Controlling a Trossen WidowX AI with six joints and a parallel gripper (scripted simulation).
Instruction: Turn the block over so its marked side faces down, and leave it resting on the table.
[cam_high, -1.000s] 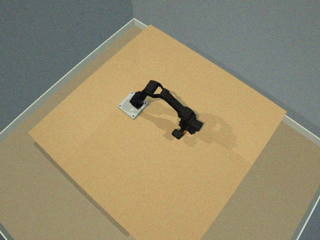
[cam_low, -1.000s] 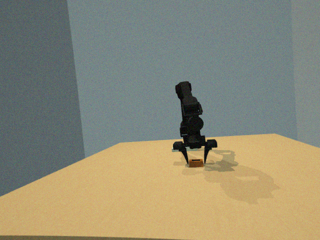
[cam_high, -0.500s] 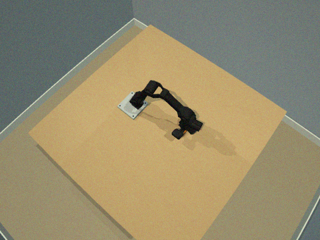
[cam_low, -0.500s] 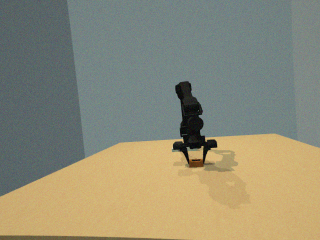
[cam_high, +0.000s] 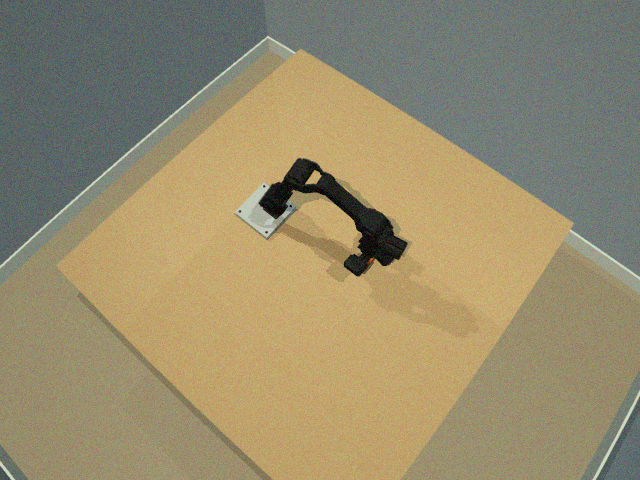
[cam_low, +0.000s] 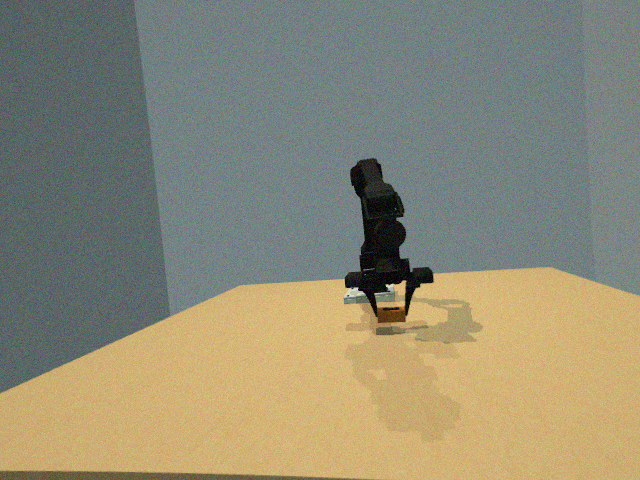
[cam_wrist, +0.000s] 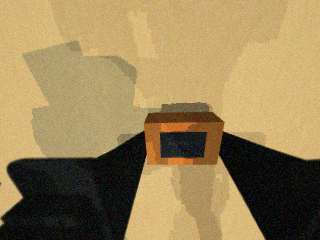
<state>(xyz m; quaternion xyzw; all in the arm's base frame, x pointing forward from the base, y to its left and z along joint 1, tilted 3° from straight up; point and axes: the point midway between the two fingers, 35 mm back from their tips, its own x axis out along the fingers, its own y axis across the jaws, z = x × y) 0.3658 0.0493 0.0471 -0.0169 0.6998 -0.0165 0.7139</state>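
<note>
The orange block (cam_high: 371, 260) (cam_low: 391, 317) (cam_wrist: 152, 145) is held between the two black fingers of my gripper (cam_low: 391, 311) (cam_wrist: 180, 134), which is shut on it. The block hangs a little above the table (cam_high: 232, 320) (cam_low: 206, 408), with its small shadow on the wood below it. Its marked side, a dark rectangle (cam_wrist: 183, 145) framed in orange, faces up toward the wrist camera. In the top view the gripper hides most of the block. The underside of the block is hidden.
The arm's white base plate (cam_high: 252, 217) (cam_low: 356, 297) lies on the table behind the gripper, as seen in the exterior view. The arm arches from it to the block. Shadows of the arm fall across the wood. Grey walls stand beyond the table's edges.
</note>
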